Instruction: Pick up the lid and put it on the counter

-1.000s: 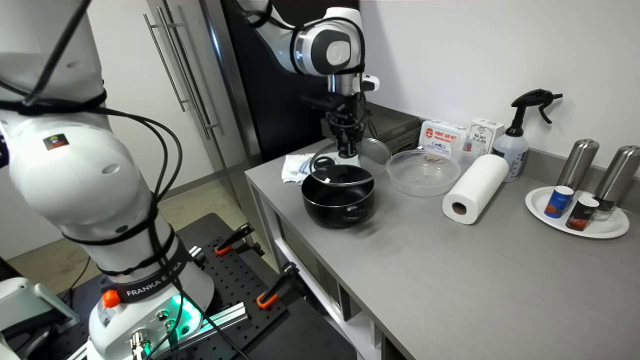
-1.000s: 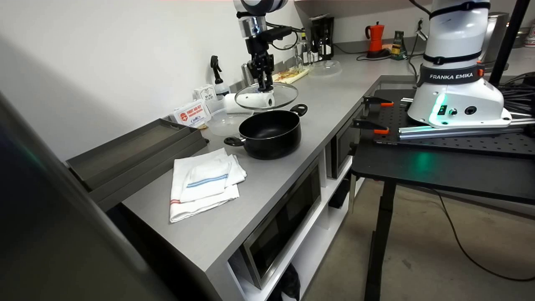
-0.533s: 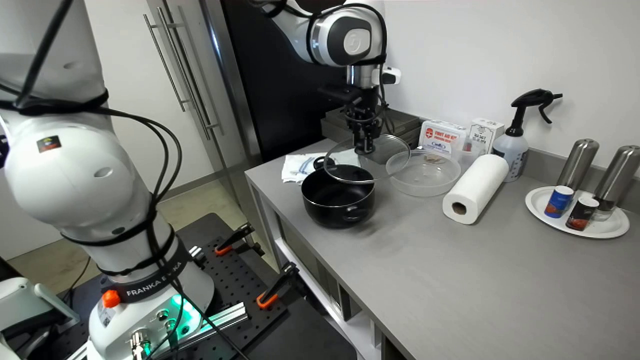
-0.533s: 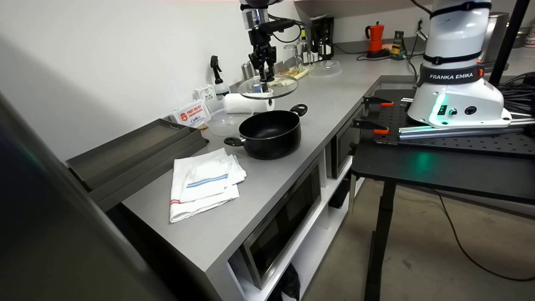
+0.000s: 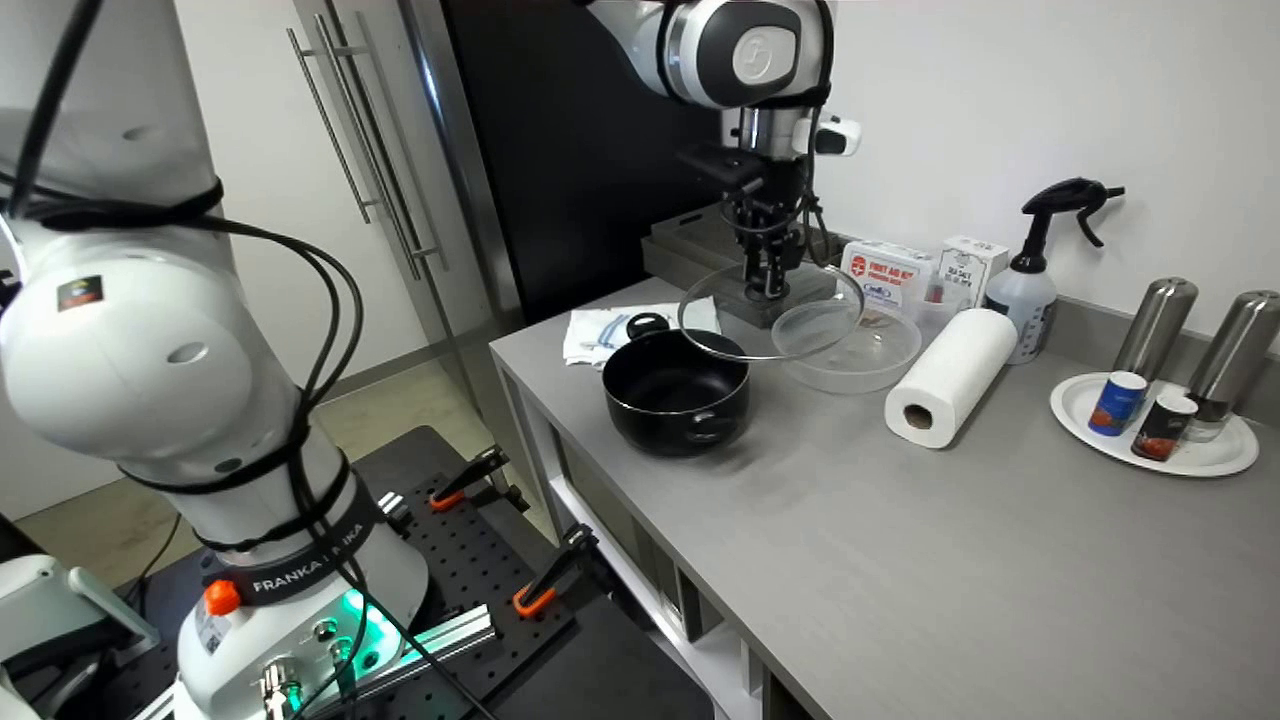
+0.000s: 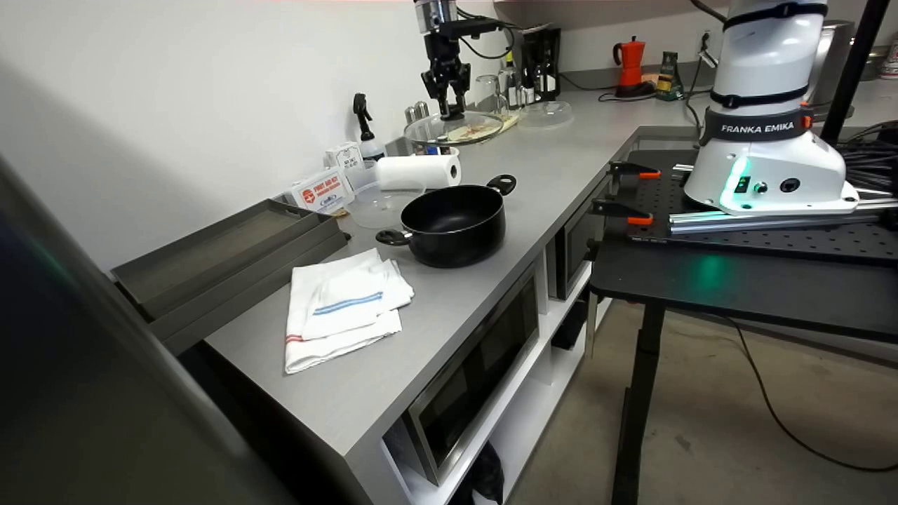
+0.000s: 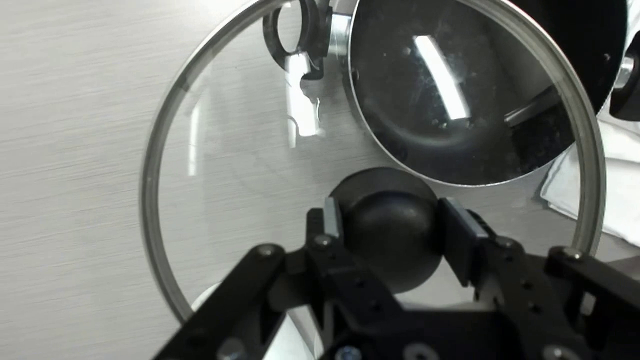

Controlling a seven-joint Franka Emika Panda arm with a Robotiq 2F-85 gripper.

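Lid (image 6: 453, 133), one: round, clear glass, thin metal rim (image 7: 150, 200), black knob (image 7: 392, 245) at centre. Location: in the air, off the pot (image 6: 468, 245) and above the counter (image 5: 900, 560), not yet set down; both exterior views show it raised and near level. In the wrist view it overlaps part of the pot.

Gripper (image 7: 390, 225), one: jaws clenched on the knob, the pads (image 7: 332, 218) pressing it from opposite sides; we count the lid as held.

Handling, our judgement: stiff, of moderate weight, apt to chip or crack if knocked or dropped. The knob looks smooth and rounded, so the lid might swivel or slip; its sides are the proper place to hold. We would leave the rim alone, as too wide and slick.

Next, we judge: a stretch of counter well apart from dish (image 5: 842, 381) and roll (image 5: 955, 375), a slow, level descent, release only once the rim rests.
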